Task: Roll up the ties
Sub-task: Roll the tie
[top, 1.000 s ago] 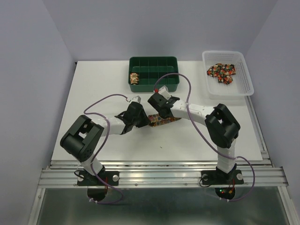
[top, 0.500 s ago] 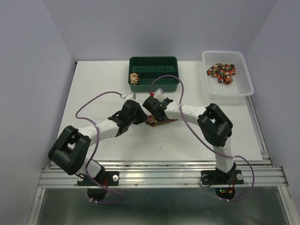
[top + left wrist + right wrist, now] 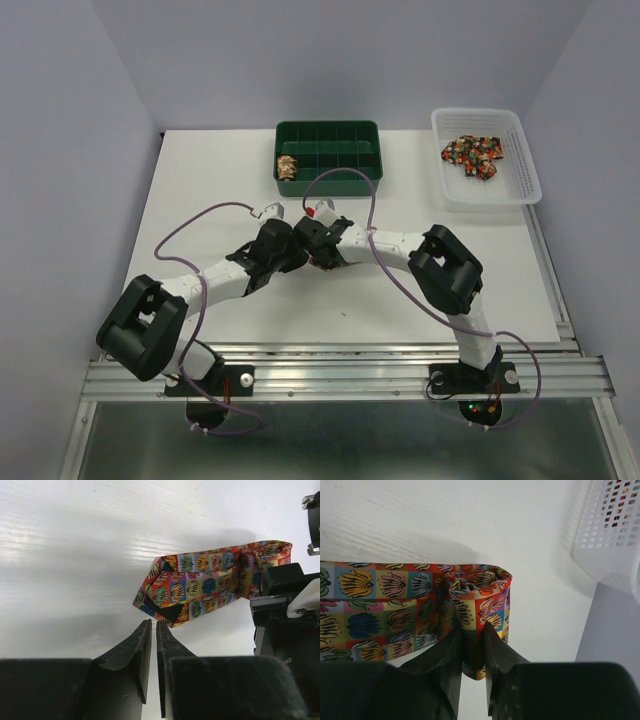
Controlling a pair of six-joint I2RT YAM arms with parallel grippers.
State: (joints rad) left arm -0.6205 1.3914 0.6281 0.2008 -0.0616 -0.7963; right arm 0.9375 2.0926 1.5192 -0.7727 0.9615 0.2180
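A patchwork-print tie (image 3: 200,587) lies on the white table, its pointed end toward my left gripper. Its other end is rolled up (image 3: 477,597), and my right gripper (image 3: 470,627) is shut on that roll. In the top view the tie (image 3: 328,262) is mostly hidden under the two wrists. My left gripper (image 3: 153,625) is shut and empty, its tips just short of the tie's point. A rolled tie (image 3: 287,166) sits in the green tray (image 3: 365,178). More ties (image 3: 473,154) lie in the white basket (image 3: 530,180).
The green divided tray stands at the back centre and the white basket at the back right, its wall also in the right wrist view (image 3: 615,525). Both arms' cables arc above the table's middle.
Both wrists have moved left and closer together. The tie strip showing on the table has grown shorter as the right gripper came toward the left one.
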